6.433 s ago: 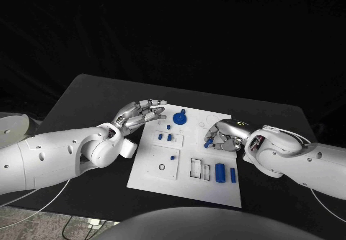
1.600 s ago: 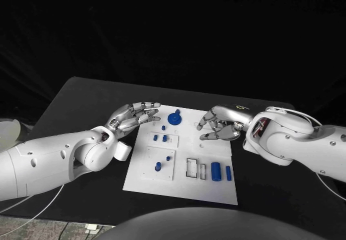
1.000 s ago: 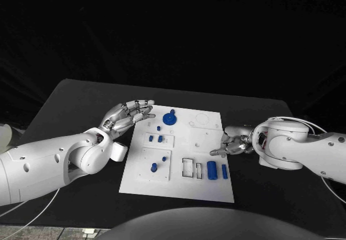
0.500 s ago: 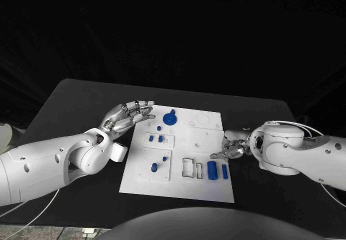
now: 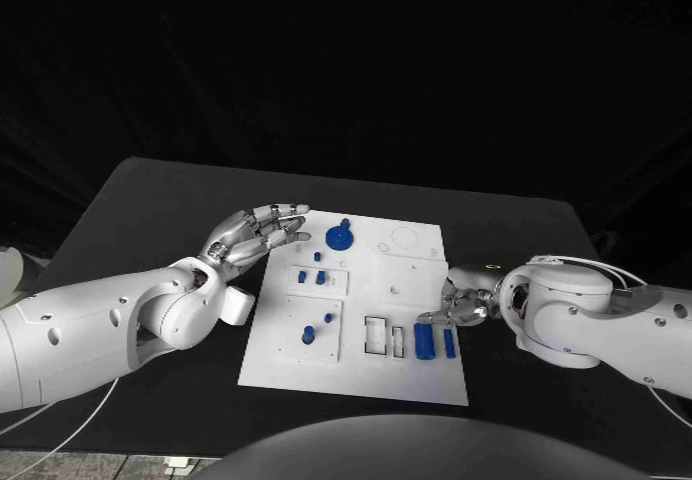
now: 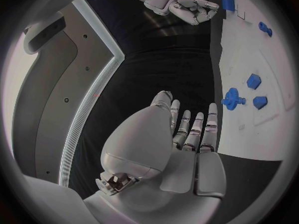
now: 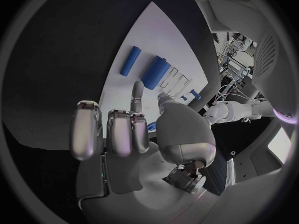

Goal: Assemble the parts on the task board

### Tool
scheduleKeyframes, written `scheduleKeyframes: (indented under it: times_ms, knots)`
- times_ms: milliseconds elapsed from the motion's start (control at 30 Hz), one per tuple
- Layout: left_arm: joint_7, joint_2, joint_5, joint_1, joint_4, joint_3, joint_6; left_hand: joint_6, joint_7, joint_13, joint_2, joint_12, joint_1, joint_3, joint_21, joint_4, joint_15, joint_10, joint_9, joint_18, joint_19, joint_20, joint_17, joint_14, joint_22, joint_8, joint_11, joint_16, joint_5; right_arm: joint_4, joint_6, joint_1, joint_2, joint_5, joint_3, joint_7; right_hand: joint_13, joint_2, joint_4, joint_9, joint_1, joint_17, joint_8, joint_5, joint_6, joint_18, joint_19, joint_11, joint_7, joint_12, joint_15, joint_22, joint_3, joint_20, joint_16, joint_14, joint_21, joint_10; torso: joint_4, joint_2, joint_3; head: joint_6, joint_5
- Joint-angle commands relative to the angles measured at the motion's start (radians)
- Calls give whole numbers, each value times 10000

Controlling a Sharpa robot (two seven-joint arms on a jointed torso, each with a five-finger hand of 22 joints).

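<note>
table (image 5: 159, 200): we see black surface, wide bare room left and right of board
task board (image 5: 375, 375): white plate mid-table
left hand (image 5: 257, 234): at board's far left edge — fingers apart, holding nothing
right hand (image 5: 459, 300): at board's right edge, fingers curled, nothing visibly held — just beside thick blue cylinder (image 5: 424, 341) and thin one (image 5: 449, 343)
blue gear (image 5: 339, 237): near left fingertips

Head camera overlooks task board (image 5: 368, 330) (wrists share it).
</note>
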Motion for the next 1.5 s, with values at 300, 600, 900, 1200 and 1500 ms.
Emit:
scheduleKeyframes:
  times_ms: [300, 600, 900, 1200, 1500]
  knots:
    - [-45, 9, -5, -157, -5, 6, 243, -21, 36, -13, 36, -39, 118, 64, 12, 3, 81, -45, -19, 11, 78, -2, 8, 21, -21, -43, 57, 55, 44, 50, -410, -398, 33, -120, -13, -265, 2630, -204, 62, 138, -551, 84, -449, -151, -414, -54, 304, 50, 110, 36, 48, 1902, -58, 11, -81, 609, -103, 1049, 0, -10, 1, 0, -15]
    - [-68, 8, 12, -180, -10, 7, 293, -25, 40, -12, 39, -45, 125, 76, 12, 0, 92, -50, -20, 9, 78, -2, 8, 24, -25, -47, 63, 58, 48, 8, -348, -582, 260, -459, -15, -322, 2630, -579, 30, 257, -274, -6, -671, 66, -385, -40, 270, 58, 122, 36, 120, 1882, 84, 80, -130, 595, -150, 1049, 8, -16, 6, 0, -36]
    - [-107, -4, 13, -193, -23, 8, 333, -31, 47, -13, 41, -63, 135, 92, 10, -6, 105, -58, -23, 4, 77, -3, 7, 14, -30, -53, 74, 52, 51, -164, -166, -813, 481, -606, -15, -520, 2630, -721, -32, 678, 177, -116, -618, 287, -332, -19, 236, 3, 62, 36, 106, 1860, 321, 81, -197, 576, -211, 1049, 11, -17, 11, 0, 7]
    - [-188, -16, 14, -210, -42, 8, 383, -37, 61, -14, 41, -83, 145, 110, 7, -12, 119, -68, -26, -2, 74, -3, 5, 6, -36, -61, 91, 48, 52, -369, 458, -979, 706, -781, -14, -682, 2630, -727, -489, 1191, 1099, -386, -789, 1886, -667, 28, 151, 20, 104, 36, 125, 1789, 604, 94, -365, 526, -449, 1049, 11, -22, 1, 0, 7]
    - [-270, 9, 14, -219, -111, 8, 427, -35, 77, -13, 40, -82, 149, 123, 4, -14, 130, -71, -27, -7, 71, -3, 4, -1, -42, -63, 110, 46, 51, -596, 550, -1030, 925, -574, -13, -700, 2630, -616, -836, 1422, 1568, -453, -964, 2799, -849, 39, 137, 30, 120, 36, 132, 1775, 889, 105, -413, 522, -505, 1049, 30, -30, 7, 0, 27]
